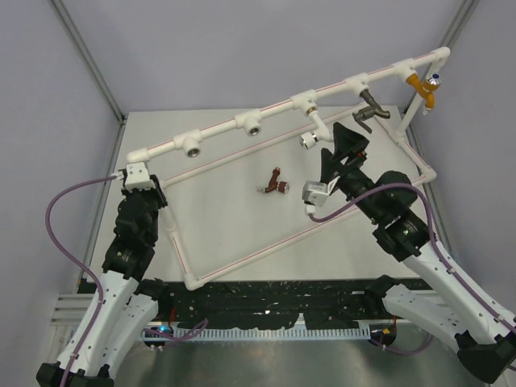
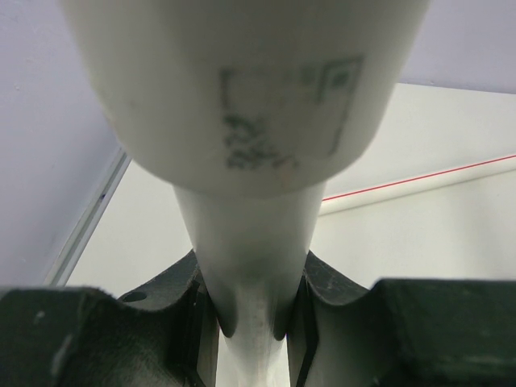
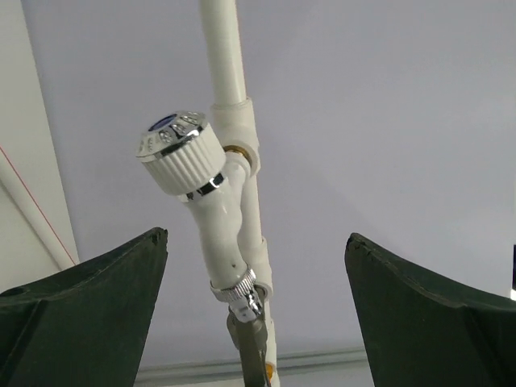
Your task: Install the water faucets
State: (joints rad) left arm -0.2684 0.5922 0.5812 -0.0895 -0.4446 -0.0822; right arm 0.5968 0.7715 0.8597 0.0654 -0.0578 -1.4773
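Note:
The white faucet with the blue-and-silver knob (image 1: 310, 137) hangs from a tee socket of the white pipe frame (image 1: 218, 131). In the right wrist view this faucet (image 3: 205, 193) stands ahead of and between my open fingers, untouched. My right gripper (image 1: 345, 139) is open and empty just right of it, and it shows in its own view (image 3: 256, 238). The reddish-brown faucet (image 1: 276, 182) lies loose on the table inside the frame. My left gripper (image 1: 137, 176) is shut on the frame's left corner post, seen close up as the white pipe (image 2: 250, 234) between my left gripper's jaws (image 2: 251, 322).
A dark grey metal tap (image 1: 371, 110) and a yellow tap (image 1: 421, 85) with a blue knob sit in the tee sockets at the right end of the rail. Two open tee sockets (image 1: 253, 126) are further left. The frame's lower pipe (image 1: 266, 250) crosses the near table.

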